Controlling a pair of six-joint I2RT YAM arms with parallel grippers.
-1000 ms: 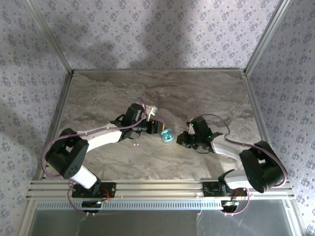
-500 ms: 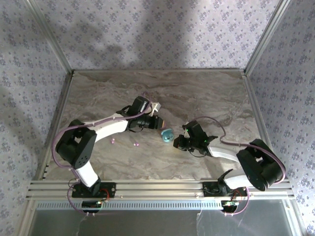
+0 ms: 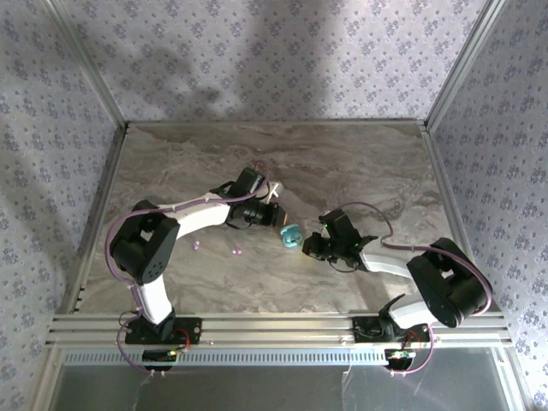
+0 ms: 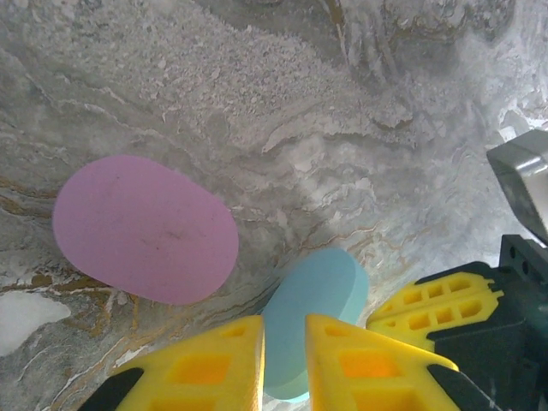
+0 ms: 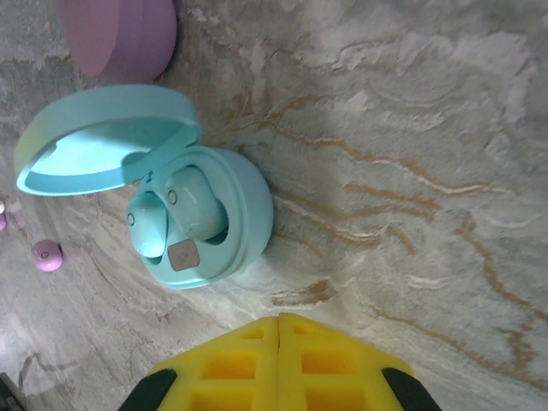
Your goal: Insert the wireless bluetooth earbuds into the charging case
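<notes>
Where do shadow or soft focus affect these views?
Top external: broad soft shadows on the patterned back wall. Left wrist: yellow fingers slightly soft, teal lid clear. Right wrist: teal charging case sharp, shadow beside it.

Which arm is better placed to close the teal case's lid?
Left. The left end effector sits behind the open lid; the right end effector, shut, stands apart before the teal case.
</notes>
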